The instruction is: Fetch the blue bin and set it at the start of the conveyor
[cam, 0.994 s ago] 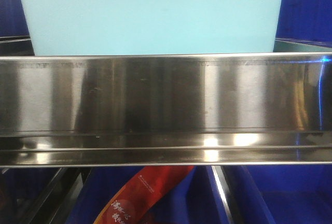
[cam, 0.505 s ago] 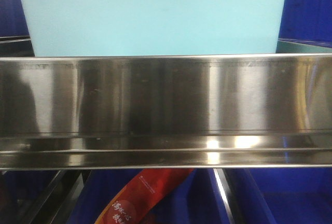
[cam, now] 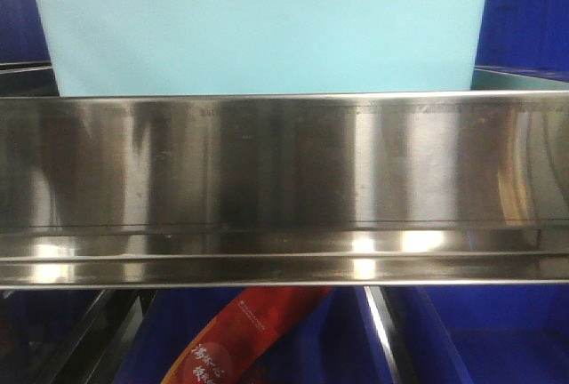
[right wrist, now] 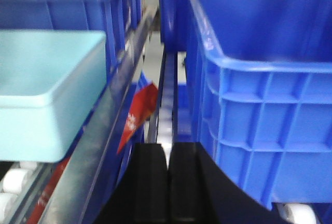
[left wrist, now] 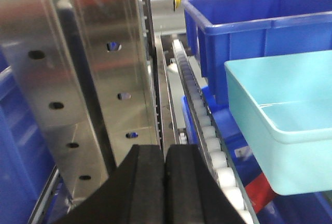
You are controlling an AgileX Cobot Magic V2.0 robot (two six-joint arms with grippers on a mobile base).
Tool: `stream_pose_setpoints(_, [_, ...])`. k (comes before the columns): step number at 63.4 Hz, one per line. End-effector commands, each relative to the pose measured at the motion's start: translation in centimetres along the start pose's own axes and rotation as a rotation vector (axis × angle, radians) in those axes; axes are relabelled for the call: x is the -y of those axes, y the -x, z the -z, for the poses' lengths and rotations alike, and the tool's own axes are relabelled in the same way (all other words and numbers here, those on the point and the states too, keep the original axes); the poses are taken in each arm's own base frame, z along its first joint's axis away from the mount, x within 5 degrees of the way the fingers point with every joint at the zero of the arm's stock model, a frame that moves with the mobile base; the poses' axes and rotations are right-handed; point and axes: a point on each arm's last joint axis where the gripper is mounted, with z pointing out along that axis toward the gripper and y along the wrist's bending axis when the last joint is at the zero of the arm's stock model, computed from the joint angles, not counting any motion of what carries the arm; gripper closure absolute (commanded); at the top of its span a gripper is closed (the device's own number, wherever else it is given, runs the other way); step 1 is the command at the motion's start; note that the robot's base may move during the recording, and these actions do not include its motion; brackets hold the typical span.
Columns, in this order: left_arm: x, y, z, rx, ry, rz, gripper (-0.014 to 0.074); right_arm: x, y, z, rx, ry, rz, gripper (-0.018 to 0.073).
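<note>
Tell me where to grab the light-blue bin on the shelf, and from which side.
Likely best: the thin rim at each end of the blue bin, left gripper and right gripper coming from above on their own sides. The stainless rail covers its lower front, and the smooth tapering walls give no hold.

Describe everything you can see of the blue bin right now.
The blue bin is a pale turquoise plastic tub with smooth, plain walls tapering downward and a thin rim, no lid. What shows of its inside is empty. It sits upright and level behind the steel rail, with white rollers under it and dark blue crates nearby.
</note>
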Motion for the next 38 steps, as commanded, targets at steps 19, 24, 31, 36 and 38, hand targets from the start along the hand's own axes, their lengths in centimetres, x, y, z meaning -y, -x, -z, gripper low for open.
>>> stream_pose_setpoints(19, [0.0,2.0,-0.7,-0.007,-0.023,0.008,0.0707,-0.3,2.0,-0.9,0.002,0.03,-0.044,0.0724])
stream_pose_setpoints(24, [0.4,3.5,-0.9,0.007,-0.078,-0.008,0.0707,-0.6,3.1,-1.4,-0.041,0.062,-0.043,0.0724])
stream_pose_setpoints(31, [1.3,5.3,-2.3,-0.007,-0.174,-0.044,0.0707,-0.8,5.0,-2.9,-0.078,0.091,-0.038,0.0722])
stream_pose_setpoints(36, [2.0,6.1,-3.9,-0.042,-0.221,-0.058,0.0707,-0.8,6.3,-4.2,-0.107,0.092,-0.038,0.0721])
stream_pose_setpoints(38, [2.4,6.4,-4.4,-0.048,-0.245,-0.065,0.0707,-0.8,6.7,-4.6,-0.118,0.093,-0.038,0.0721])
